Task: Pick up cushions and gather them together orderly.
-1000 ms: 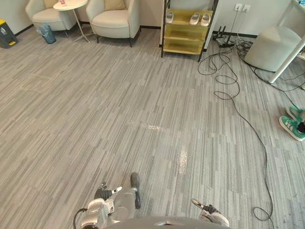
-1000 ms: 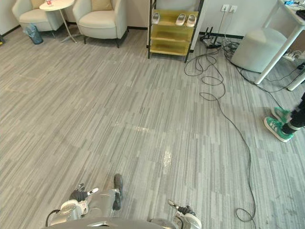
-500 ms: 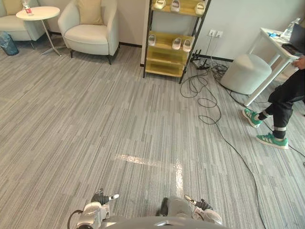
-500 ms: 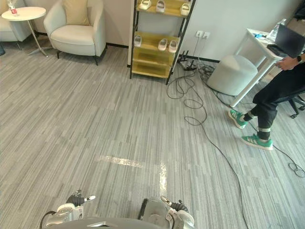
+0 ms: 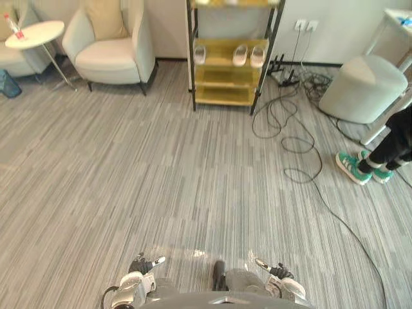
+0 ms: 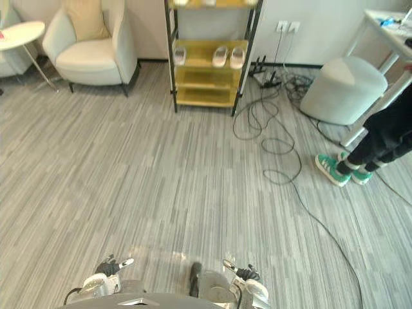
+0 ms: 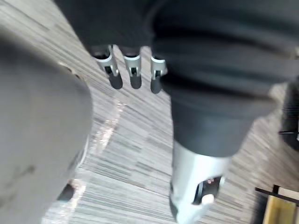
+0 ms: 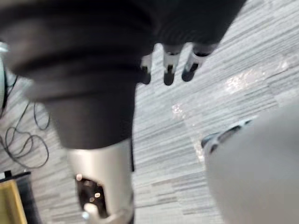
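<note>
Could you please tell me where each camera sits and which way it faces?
Left eye view: head, facing down-forward at cushion on armchair, shoe rack; left hand, right hand below.
Right eye view: beside it, sharing that scene.
Left wrist view: left wrist, along its hand, at floor.
Right wrist view: right wrist, likewise.

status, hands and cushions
Left hand, right hand open, empty. Cushion on armchair, ahead left. Cable, person off to right.

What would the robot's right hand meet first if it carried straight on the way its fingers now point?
Most likely the grey floor: in its wrist view the right hand points at bare flooring with nothing between. Depth is unclear.
</note>
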Motion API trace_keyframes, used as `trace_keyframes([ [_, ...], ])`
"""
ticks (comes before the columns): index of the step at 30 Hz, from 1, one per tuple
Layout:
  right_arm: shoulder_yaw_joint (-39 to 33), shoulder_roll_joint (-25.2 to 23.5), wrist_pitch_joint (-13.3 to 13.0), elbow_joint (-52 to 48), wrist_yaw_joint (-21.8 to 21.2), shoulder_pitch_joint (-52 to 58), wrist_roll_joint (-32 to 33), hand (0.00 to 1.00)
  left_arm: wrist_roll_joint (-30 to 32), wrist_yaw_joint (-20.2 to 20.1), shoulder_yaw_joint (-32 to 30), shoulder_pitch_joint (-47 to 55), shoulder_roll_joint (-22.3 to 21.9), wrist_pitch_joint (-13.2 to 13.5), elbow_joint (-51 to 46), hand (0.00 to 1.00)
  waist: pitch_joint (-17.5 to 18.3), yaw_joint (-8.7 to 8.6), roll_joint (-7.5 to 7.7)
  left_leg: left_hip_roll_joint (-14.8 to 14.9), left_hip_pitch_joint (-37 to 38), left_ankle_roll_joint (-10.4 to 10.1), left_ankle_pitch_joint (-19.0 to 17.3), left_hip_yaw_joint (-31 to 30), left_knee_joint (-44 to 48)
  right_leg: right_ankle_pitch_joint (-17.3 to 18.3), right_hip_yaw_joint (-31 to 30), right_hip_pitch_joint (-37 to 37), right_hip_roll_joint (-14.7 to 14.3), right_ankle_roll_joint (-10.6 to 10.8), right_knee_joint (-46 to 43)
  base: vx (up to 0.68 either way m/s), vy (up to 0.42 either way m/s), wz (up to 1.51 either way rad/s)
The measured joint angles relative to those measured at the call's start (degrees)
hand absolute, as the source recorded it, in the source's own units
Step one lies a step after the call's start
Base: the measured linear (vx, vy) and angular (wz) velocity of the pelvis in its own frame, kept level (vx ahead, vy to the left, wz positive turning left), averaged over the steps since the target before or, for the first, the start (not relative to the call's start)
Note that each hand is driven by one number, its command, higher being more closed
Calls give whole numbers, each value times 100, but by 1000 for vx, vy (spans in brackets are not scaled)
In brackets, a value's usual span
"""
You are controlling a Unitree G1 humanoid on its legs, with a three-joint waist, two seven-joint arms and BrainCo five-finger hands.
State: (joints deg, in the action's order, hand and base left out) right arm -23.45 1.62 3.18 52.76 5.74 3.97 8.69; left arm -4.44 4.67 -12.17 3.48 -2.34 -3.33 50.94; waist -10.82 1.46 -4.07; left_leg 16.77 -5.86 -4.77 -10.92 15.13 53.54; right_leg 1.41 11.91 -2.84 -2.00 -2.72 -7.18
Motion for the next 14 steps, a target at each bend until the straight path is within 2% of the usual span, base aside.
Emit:
trace_keyframes([
  [1,-6,2,28,3,5,8,0,0,1,-1,7,0,1,8,-24,0,-7,29,11,-5,-58,-7,-51,48,-331,-5,-21,-90,16,24,81,370,6,-11],
  [3,-25,-9,84,2,54,27,3,0,3,5,57,-8,9,11,-36,0,-2,53,38,-185,-122,-1,-105,43,-2001,13,-64,-233,109,133,216,312,83,-8],
  [4,-30,-15,86,2,66,30,3,0,5,9,60,-16,14,12,-30,0,6,55,53,-284,-103,-7,-69,14,-2525,37,-83,-239,162,178,214,258,157,-2],
  [5,-44,-24,84,-1,67,42,2,0,4,10,67,-41,15,9,-6,0,15,58,69,-482,-61,-30,108,-159,-3282,82,-97,-242,254,286,204,229,199,-1],
  [6,-81,-16,84,-1,67,50,0,0,4,10,72,-45,2,14,48,0,31,69,43,-633,43,-16,629,-347,-3880,161,-124,-258,291,428,171,221,220,-3],
  [7,-136,-5,85,-5,66,64,0,0,5,11,76,-36,-9,16,100,0,53,73,-12,-632,110,-2,1095,-434,-4026,213,-166,-291,260,505,146,211,234,-7],
  [9,-144,-146,87,7,66,103,-5,0,4,15,79,-37,162,10,193,0,146,85,277,-847,339,91,967,-338,-4190,331,-212,-324,497,666,36,174,208,-11],
  [10,-143,-257,82,20,66,112,-7,0,4,11,79,-23,262,14,204,0,173,105,367,-959,418,117,955,-264,-4316,387,-230,-324,607,716,21,114,140,-12],
  [12,-140,-387,83,26,67,180,-8,0,5,10,82,15,379,4,237,0,293,133,595,-1170,611,165,983,-160,-4587,404,-258,-344,779,739,25,125,161,-15],
  [14,-143,-396,82,30,66,203,-6,0,5,7,111,19,400,6,290,0,315,146,624,-1346,830,256,1035,-94,-4846,412,-339,-421,897,752,58,70,121,-14],
])
